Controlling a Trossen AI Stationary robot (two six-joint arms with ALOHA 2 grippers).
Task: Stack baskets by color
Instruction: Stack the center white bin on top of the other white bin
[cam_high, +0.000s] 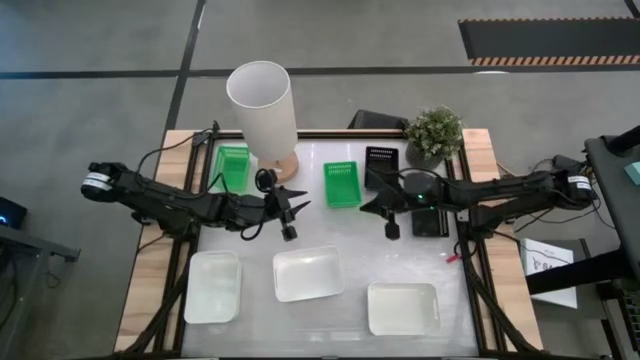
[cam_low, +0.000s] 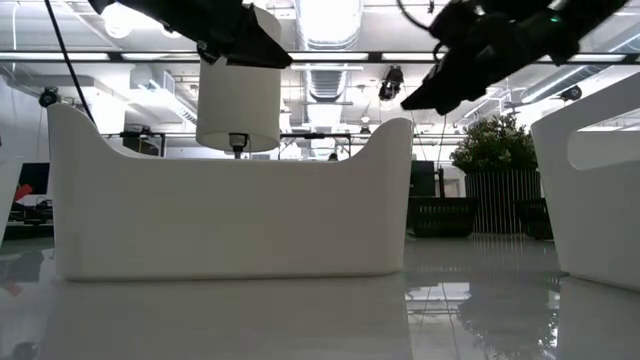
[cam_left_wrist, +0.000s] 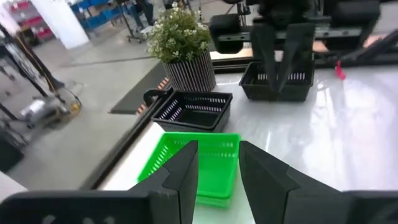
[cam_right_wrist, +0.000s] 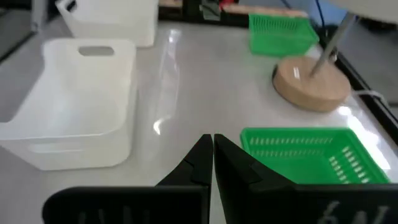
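Note:
Two bright green baskets stand on the table, one at the far left (cam_high: 233, 165) left of the lamp and one at the middle (cam_high: 342, 184). Two black baskets sit to the right, one far back (cam_high: 381, 165) and one (cam_high: 431, 220) under my right arm. Three white baskets line the near side: left (cam_high: 214, 285), middle (cam_high: 308, 272) and right (cam_high: 402, 307). My left gripper (cam_high: 298, 209) hovers open left of the middle green basket (cam_left_wrist: 208, 163), with nothing between its fingers. My right gripper (cam_high: 367, 207) hovers shut just right of that basket (cam_right_wrist: 311, 155), holding nothing.
A tall white lamp (cam_high: 262, 108) on a round wooden base (cam_right_wrist: 311, 84) stands at the far left-centre. A potted plant (cam_high: 434, 135) stands at the far right corner. Bare white tabletop lies between the far row and the white baskets.

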